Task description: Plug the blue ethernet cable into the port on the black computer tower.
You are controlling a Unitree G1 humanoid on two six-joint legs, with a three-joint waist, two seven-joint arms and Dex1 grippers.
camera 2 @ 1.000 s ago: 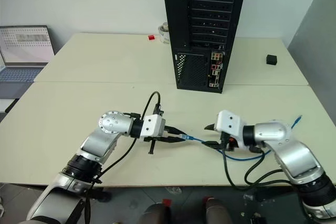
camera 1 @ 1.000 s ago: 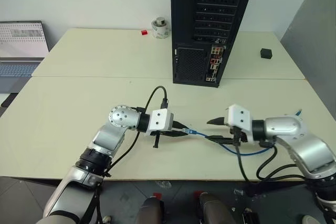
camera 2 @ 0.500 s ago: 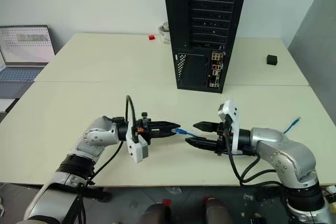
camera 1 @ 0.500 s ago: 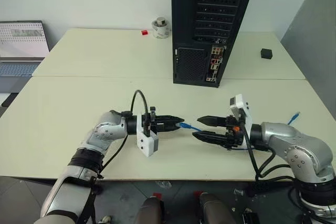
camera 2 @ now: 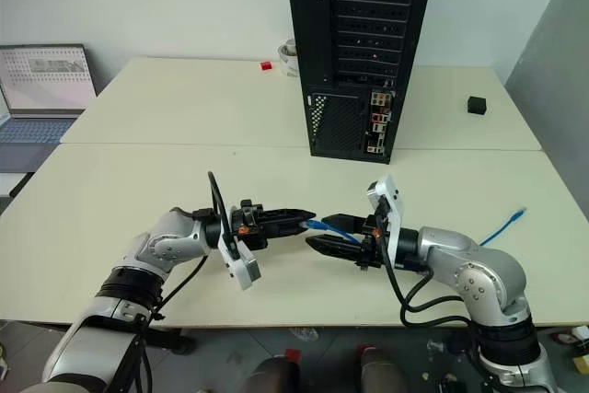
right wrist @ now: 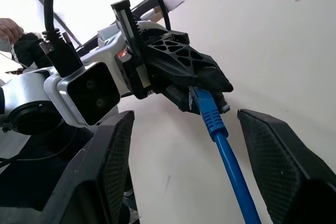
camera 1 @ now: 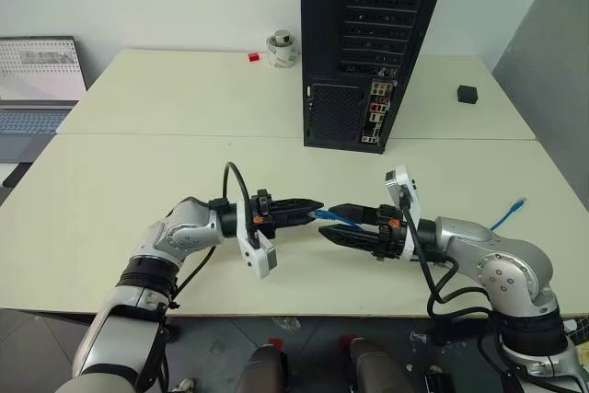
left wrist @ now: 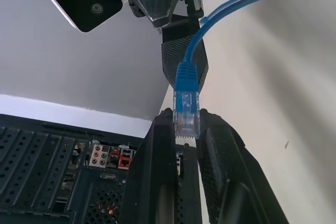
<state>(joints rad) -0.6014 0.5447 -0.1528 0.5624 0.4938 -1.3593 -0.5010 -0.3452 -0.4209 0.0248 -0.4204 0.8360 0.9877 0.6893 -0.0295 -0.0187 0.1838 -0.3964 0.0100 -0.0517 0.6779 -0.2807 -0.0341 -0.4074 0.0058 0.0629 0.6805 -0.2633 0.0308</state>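
The blue ethernet cable (camera 1: 333,219) is held well above the table between my two grippers. My left gripper (camera 1: 316,208) points right and is shut on the cable's clear plug (left wrist: 187,115). Facing it, my right gripper (camera 1: 326,221) is open. Its two fingers (right wrist: 107,166) stand either side of the blue cord (right wrist: 223,148) just behind the plug, apart from it. The cord runs on under my right arm, and its far end (camera 1: 516,202) lies on the table at the right. The black computer tower (camera 1: 368,43) stands at the back, its rear connectors (camera 1: 375,112) facing me.
A laptop (camera 1: 37,80) sits at the far left edge. A small grey-white cylinder (camera 1: 282,48) and a small red piece (camera 1: 252,57) lie left of the tower. A small black cube (camera 1: 467,93) sits to the tower's right. The cream table (camera 1: 138,163) is bare between grippers and tower.
Both wrists have rolled, and the plug end is higher above the table. My right gripper has moved left until its open fingers flank the cord near the left gripper's tips.
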